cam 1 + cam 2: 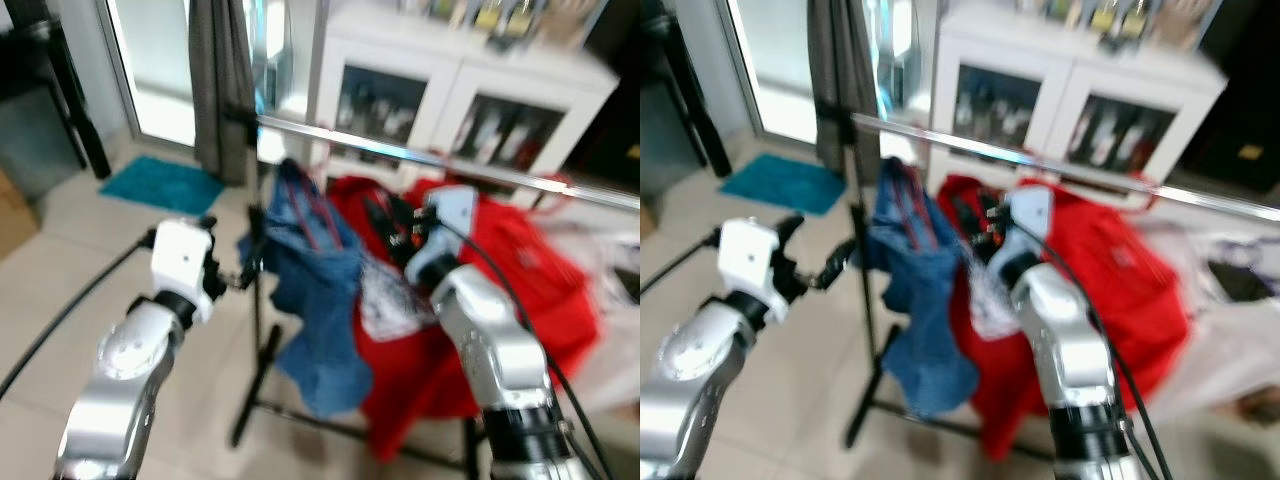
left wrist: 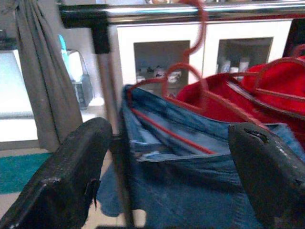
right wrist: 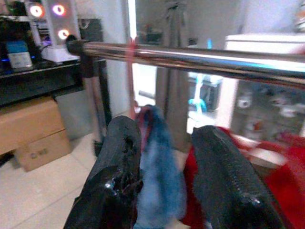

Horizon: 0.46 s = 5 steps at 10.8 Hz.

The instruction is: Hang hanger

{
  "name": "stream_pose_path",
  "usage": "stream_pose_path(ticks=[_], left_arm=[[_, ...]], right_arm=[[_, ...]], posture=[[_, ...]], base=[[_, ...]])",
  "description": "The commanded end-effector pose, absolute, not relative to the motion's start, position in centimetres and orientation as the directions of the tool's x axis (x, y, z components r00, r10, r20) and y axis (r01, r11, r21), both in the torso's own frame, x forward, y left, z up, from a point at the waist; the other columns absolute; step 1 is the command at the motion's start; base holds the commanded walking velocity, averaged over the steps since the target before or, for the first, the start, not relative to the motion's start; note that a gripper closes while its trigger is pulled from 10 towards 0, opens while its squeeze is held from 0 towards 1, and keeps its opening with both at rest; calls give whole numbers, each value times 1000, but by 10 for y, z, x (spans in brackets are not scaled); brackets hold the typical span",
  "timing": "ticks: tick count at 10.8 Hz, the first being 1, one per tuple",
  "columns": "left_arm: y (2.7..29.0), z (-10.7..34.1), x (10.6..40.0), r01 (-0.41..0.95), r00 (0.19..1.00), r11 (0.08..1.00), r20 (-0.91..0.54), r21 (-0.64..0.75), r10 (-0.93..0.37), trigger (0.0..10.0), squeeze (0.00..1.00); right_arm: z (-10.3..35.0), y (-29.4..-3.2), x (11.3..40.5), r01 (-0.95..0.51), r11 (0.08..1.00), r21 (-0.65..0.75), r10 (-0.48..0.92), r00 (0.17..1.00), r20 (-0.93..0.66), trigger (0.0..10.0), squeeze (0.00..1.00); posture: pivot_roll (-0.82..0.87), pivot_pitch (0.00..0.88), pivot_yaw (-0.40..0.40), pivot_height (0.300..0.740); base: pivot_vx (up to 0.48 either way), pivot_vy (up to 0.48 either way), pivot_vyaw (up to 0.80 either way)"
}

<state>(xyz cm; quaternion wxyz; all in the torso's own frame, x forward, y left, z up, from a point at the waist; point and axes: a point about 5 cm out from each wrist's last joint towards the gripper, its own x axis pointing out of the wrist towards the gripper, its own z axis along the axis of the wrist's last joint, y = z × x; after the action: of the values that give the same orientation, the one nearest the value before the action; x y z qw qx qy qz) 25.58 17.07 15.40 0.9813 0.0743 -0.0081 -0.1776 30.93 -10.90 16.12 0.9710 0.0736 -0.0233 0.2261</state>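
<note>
Both arms are raised toward a chrome clothes rail (image 1: 440, 160) on a black upright post (image 1: 256, 300), the head views blurring. A faded blue denim garment (image 1: 315, 290) is hanging at the post end of the rail on a thin red plastic hanger (image 2: 190, 71), whose hook is looping over the bar in the left wrist view; right beside it, red garments (image 1: 500, 280) are crowding the rail on further red hangers. The left hand (image 2: 167, 181) is sitting just short of the denim, its two black fingers (image 2: 71, 171) spread wide and gripping nothing, the waistband framed between them. The right hand (image 3: 171, 181) is reaching up below the rail by the red clothes, its fingers (image 3: 119, 171) parted with a gap and nothing between them, the denim blurred beyond. Judging by this, the hanger is looking already seated on the rail, so the step in hand is probably release or a final check rather than a carry. The next move is calling for both hands drawing back clear of the cloth without snagging the denim or knocking the hook off. Behind, a white glass-door cabinet (image 1: 470, 100), a grey curtain (image 1: 220, 90) and a teal floor mat (image 1: 160, 185) are standing by.
</note>
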Motion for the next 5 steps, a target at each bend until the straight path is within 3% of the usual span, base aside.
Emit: stream_pose_path(ticks=[1,2,3,5], left_arm=[[158,150,251,421,906,894,-38,154,-421,10000,0],[158,150,250,435,900,886,-40,158,-434,10000,0],[162,151,251,444,896,882,-47,156,-442,10000,0],[171,151,250,468,883,863,-77,189,-463,10000,0]], right_arm=[[157,-120,312,-391,913,120,390,920,38,10000,0],[157,-122,314,-377,917,133,376,926,32,10000,0],[159,-123,322,-364,926,98,365,931,6,10000,1000],[163,-124,340,-339,940,44,340,940,-36,10000,1000]], posture=[[1,0,-69,740],[1,0,-70,740],[3,0,-65,740],[13,0,-64,740]], base=[[0,0,0],[0,0,0],[0,0,0],[0,0,0]])
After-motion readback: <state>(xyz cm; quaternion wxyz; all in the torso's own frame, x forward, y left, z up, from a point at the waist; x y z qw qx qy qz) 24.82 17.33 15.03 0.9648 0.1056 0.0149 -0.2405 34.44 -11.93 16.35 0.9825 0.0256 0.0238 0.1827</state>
